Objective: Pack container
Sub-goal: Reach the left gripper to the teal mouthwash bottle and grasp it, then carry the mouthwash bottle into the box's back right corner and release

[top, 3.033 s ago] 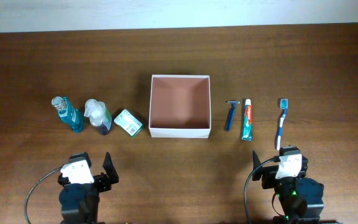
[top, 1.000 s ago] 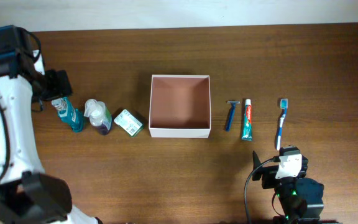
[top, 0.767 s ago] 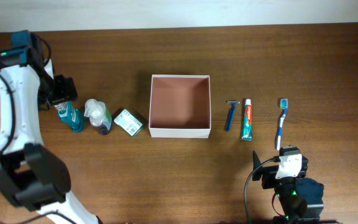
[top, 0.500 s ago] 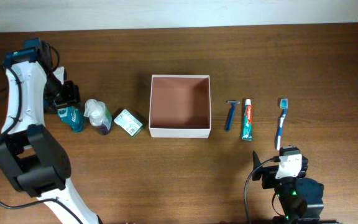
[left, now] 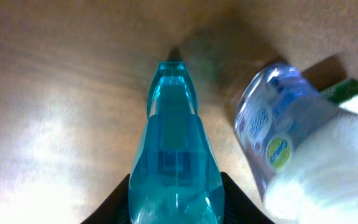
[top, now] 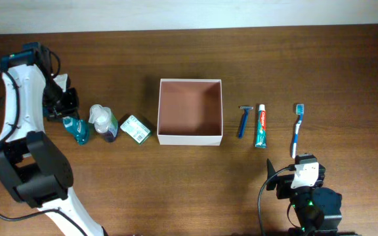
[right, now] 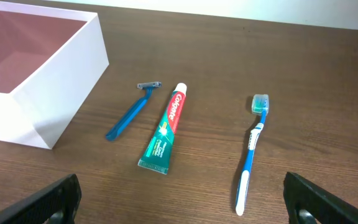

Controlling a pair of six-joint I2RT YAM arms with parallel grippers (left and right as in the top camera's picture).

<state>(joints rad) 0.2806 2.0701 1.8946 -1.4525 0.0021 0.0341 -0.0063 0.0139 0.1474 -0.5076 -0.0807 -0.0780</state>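
Plainly, the left hand (left: 174, 193) clamps the teal bottle (left: 173, 124), with the spray bottle (left: 272, 124) just to its right; the right hand (right: 180, 183) gapes wide, toothpaste (right: 162, 134) ahead.

1. A dark brown wooden table (top: 189, 196) is filling nearly the whole view from above.
2. A pale strip (top: 189, 13) is running along its far edge.
3. Soft light is glaring off the wood.
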